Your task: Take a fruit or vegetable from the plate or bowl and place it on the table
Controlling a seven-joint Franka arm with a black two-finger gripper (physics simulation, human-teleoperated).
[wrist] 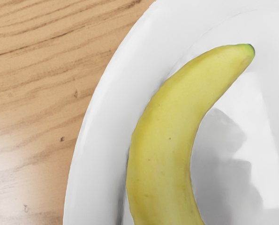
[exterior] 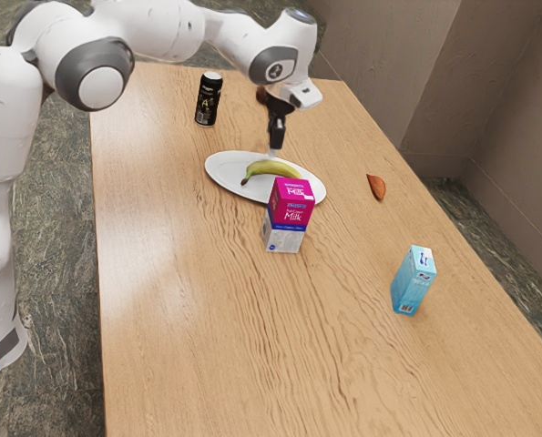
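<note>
Clock centred on plate, 12 at exterior view's top. Wooden table (exterior: 198, 309) beneath everything. White oval plate (exterior: 227, 188) on it. Black gripper (exterior: 274, 150) over plate; cannot tell whether apart, together or clamped. Pink-and-white milk carton (exterior: 289, 217) near, 5 o'clock. Light-blue carton (exterior: 412, 284) farther, 4 o'clock. Black can (exterior: 209, 100), 11 o'clock. Yellow banana (wrist: 167, 140) lies on plate. Reddish-orange wedge (exterior: 376, 188), 3 o'clock.
</note>
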